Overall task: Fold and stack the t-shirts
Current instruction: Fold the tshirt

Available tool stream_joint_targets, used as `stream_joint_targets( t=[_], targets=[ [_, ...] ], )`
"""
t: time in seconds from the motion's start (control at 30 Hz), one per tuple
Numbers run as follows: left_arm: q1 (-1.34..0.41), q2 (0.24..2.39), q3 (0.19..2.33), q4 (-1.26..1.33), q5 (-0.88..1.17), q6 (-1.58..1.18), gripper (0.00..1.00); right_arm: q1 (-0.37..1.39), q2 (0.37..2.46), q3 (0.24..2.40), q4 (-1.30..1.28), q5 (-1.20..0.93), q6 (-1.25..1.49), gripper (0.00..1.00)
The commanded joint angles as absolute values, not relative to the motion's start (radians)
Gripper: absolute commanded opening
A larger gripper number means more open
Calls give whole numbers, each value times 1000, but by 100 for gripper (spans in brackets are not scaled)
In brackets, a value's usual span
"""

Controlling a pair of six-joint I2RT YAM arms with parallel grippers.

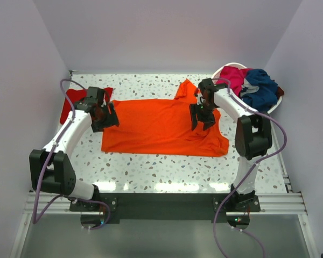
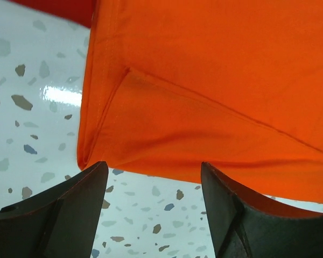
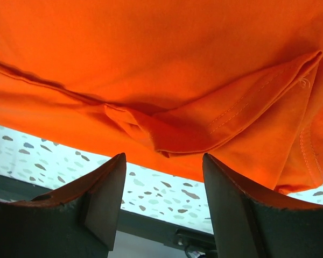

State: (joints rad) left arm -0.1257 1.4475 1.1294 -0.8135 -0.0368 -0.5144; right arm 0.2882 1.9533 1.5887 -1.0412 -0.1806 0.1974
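Observation:
The large orange t-shirt (image 1: 156, 129) lies spread flat on the speckled table, one sleeve poking out at the back (image 1: 185, 90). My left gripper (image 1: 105, 117) is open over its left edge; in the left wrist view the gripper (image 2: 153, 188) is empty, with the shirt's edge (image 2: 204, 97) just beyond the fingertips. My right gripper (image 1: 203, 117) is open over the shirt's right part; in the right wrist view the gripper (image 3: 164, 177) is empty, below a folded sleeve (image 3: 231, 123). A darker red t-shirt (image 1: 72, 99) lies at the far left, also in the left wrist view (image 2: 59, 8).
A white basket (image 1: 220, 70) at the back right holds a magenta tee (image 1: 234, 75) and a navy tee (image 1: 261, 88). Walls close in the table on three sides. Bare speckled tabletop (image 1: 161, 172) runs between the orange shirt and the arm bases.

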Motion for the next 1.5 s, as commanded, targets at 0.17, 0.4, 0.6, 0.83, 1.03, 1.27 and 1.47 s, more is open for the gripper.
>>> stream_joint_targets(
  t=[0.17,0.4,0.6,0.83,1.03,1.27,1.47],
  targets=[
    [-127,1514,1203,-763,-5,-538,75,301,1893,1572,-1060,-206,157,63],
    [-126,1584,1227,-738,-93,-506,75,301,1896,1578,-1065,-201,155,64],
    [-126,1670,1269,-678,-106,-491,69,301,1887,1559,-1052,-192,160,65],
    [-126,1764,1307,-670,-178,-472,59,307,1891,1514,-1031,-230,186,65],
    [-127,1827,1347,-699,-169,-468,52,308,1887,1516,-1032,-232,190,65],
    [-127,1813,1290,-689,-144,-480,52,311,1893,1522,-1038,-236,190,66],
    [-129,1815,1241,-658,-120,-491,51,314,1894,1525,-1049,-232,181,66]
  ],
)
